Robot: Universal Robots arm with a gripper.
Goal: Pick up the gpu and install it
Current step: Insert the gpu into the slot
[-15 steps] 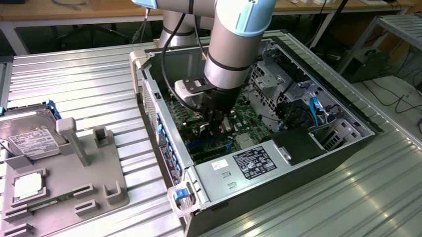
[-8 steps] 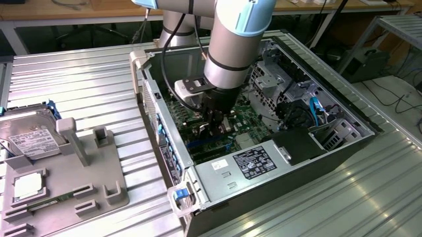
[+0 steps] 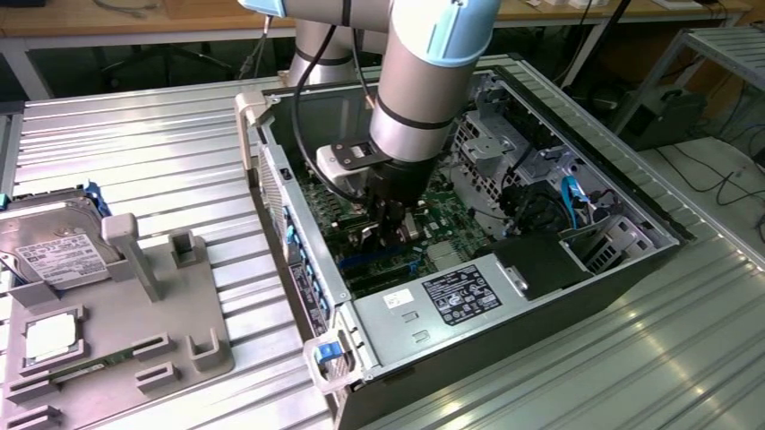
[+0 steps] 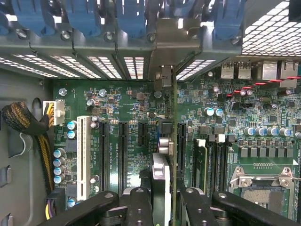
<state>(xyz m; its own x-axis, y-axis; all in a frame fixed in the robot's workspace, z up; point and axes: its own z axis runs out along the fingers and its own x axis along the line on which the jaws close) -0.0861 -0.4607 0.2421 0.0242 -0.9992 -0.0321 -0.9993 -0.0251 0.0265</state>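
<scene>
In the wrist view the gpu point(image 4: 173, 122) is seen edge-on as a thin green-edged card with a silver part near the fingers. It runs along a black slot point(image 4: 181, 146) of the motherboard point(image 4: 127, 101). Its metal bracket end point(image 4: 175, 44) sits at the rear slot openings under the blue clips. My gripper point(image 4: 167, 195) is shut on the card, with black fingers point(image 4: 141, 205) on both sides of it. In the exterior view the gripper point(image 3: 392, 235) reaches down into the open computer case point(image 3: 622, 193) above the board. I cannot tell whether the card is fully seated.
Other black slots point(image 4: 123, 150) and a white slot point(image 4: 83, 150) lie beside the card. The CPU socket point(image 4: 261, 188) is close on the other side. The power supply point(image 3: 442, 300) fills the case's near end. A hard drive point(image 3: 54, 242) rests on a grey fixture point(image 3: 179, 349) outside the case.
</scene>
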